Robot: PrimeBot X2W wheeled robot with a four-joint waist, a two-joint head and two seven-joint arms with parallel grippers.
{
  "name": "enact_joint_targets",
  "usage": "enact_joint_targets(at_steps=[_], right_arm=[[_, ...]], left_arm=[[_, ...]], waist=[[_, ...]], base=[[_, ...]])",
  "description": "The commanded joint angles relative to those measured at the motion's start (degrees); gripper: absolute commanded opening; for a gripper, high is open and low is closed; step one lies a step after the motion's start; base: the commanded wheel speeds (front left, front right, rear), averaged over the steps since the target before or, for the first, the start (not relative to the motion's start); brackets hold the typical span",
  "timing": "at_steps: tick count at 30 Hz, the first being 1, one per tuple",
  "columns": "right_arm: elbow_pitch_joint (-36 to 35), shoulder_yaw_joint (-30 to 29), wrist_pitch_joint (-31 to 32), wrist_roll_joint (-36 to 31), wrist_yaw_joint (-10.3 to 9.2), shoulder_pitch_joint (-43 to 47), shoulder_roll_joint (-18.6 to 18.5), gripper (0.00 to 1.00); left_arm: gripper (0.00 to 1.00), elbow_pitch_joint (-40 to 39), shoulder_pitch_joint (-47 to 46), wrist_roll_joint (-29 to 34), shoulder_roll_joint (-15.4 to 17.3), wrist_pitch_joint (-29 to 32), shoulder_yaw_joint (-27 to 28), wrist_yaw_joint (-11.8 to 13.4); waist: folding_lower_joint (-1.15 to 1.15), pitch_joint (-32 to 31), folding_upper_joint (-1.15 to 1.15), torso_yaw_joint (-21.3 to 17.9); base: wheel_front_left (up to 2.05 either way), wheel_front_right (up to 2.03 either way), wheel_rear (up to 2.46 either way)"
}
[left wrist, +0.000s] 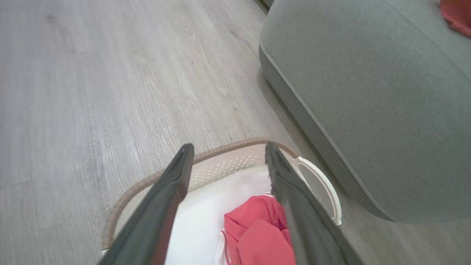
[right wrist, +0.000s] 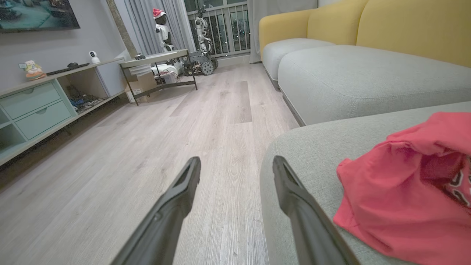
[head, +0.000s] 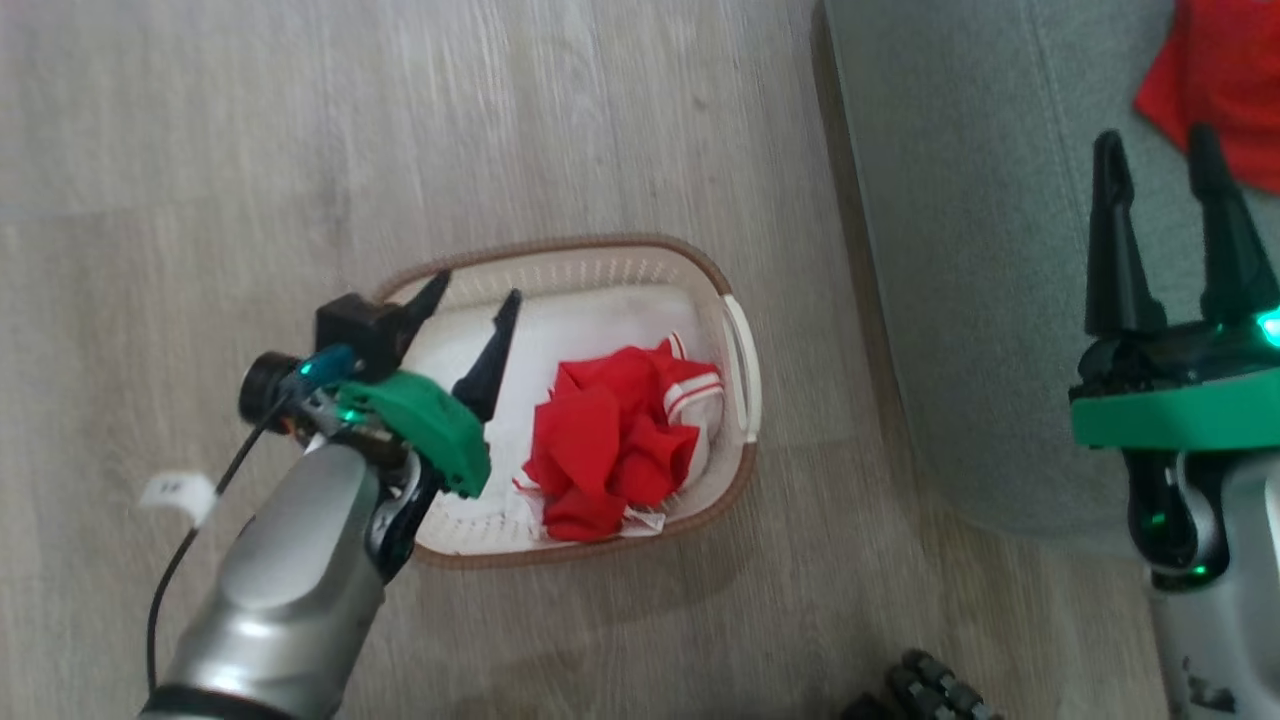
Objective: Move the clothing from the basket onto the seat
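A crumpled red garment with white stripe trim (head: 615, 445) lies in the right half of the white basket (head: 610, 268) on the floor; the left wrist view shows the same red cloth (left wrist: 259, 232) inside the basket's brown rim (left wrist: 220, 149). My left gripper (head: 475, 300) hangs open over the basket's left part, empty, just left of the cloth. A second red piece (head: 1215, 85) rests on the grey seat (head: 970, 250), also seen as red cloth (right wrist: 401, 191) in the right wrist view. My right gripper (head: 1160, 145) stands open and empty over the seat, beside that piece.
The basket sits on pale wood floor (head: 300, 150) close to the seat's left edge. A dark wheeled part (head: 935, 690) shows at the bottom. Further off are a yellow-backed sofa (right wrist: 368, 25), a low table (right wrist: 158, 62) and a shelf unit (right wrist: 40, 103).
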Motion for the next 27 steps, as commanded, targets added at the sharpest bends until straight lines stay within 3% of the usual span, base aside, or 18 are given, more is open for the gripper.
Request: enact_joint_targets(at_steps=[1, 12, 27], right_arm=[[-2.2, 0.9, -0.8, -0.6, -0.01, -0.7, 0.2, 1.0], [-3.5, 2.8, -1.2, -1.0, -0.01, -5.8, 1.2, 1.0], [-5.6, 5.0, -2.2, -1.7, -0.01, -10.9, 3.8, 1.0]], left_arm=[[1.0, 0.3, -1.9, 0.1, 0.2, 0.2, 0.7, -0.4], [1.0, 13.9, -10.1, -5.8, -1.2, 3.8, -10.2, -1.1], [1.0, 18.8, -17.2, -20.1, 3.7, 13.1, -23.6, -1.1]], waist=[[-0.02, 2.2, 0.0, -1.2], [-0.02, 10.6, 0.0, -5.0], [-0.02, 19.9, 0.0, -9.6]], base=[[0.0, 0.0, 0.0], [0.0, 0.0, 0.0], [0.0, 0.0, 0.0]])
